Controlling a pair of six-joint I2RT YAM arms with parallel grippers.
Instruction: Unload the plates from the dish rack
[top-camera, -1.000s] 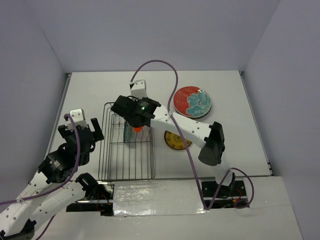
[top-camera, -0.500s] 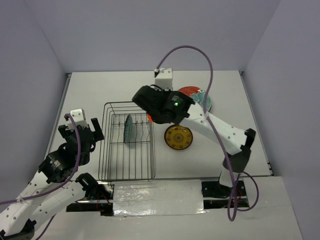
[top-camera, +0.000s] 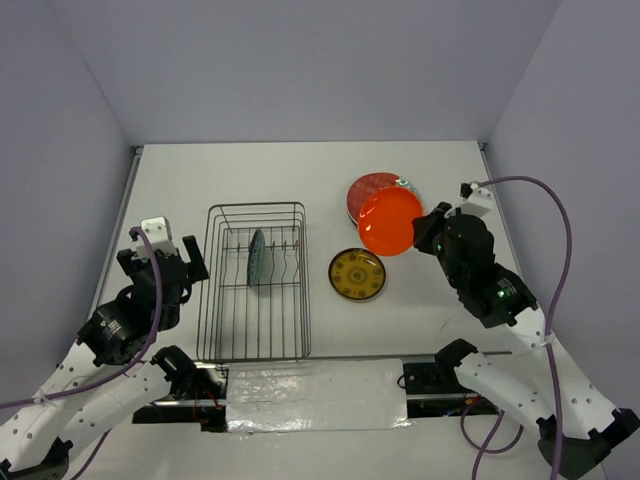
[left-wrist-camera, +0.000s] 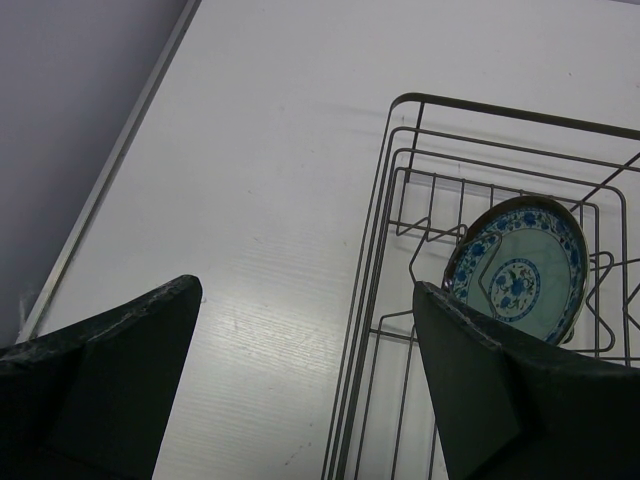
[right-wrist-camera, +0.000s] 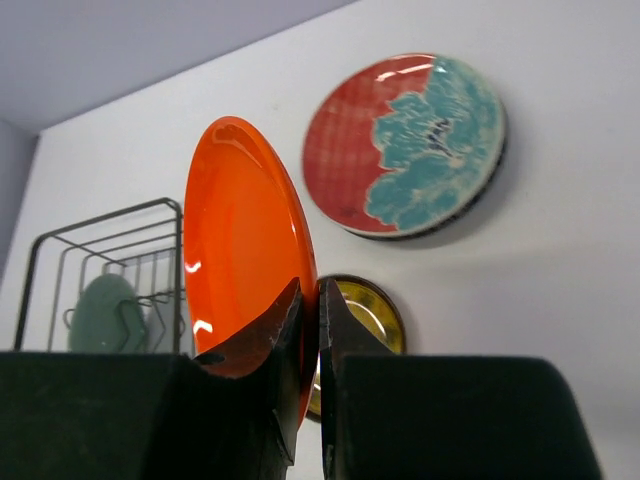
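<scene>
The grey wire dish rack (top-camera: 255, 300) stands left of centre. One teal plate (top-camera: 257, 258) stands upright between its prongs; the left wrist view shows its blue floral face (left-wrist-camera: 520, 272). My right gripper (top-camera: 424, 232) is shut on the rim of an orange plate (top-camera: 389, 222) and holds it roughly flat in the air, above the red plate with teal flowers (top-camera: 372, 187). In the right wrist view the fingers (right-wrist-camera: 310, 300) pinch the orange plate (right-wrist-camera: 238, 240). A small yellow plate (top-camera: 357, 274) lies flat right of the rack. My left gripper (top-camera: 160, 258) is open and empty, left of the rack.
The red plate (right-wrist-camera: 405, 145) and the yellow plate (right-wrist-camera: 372, 308) lie on the table right of the rack (right-wrist-camera: 100, 250). The rack's left wall (left-wrist-camera: 385, 260) is close to my left fingers. Grey walls close in the table at the left, back and right.
My right arm has lifted the orange plate out of the rack and swung it right, over the red plate. The left arm has not moved.
</scene>
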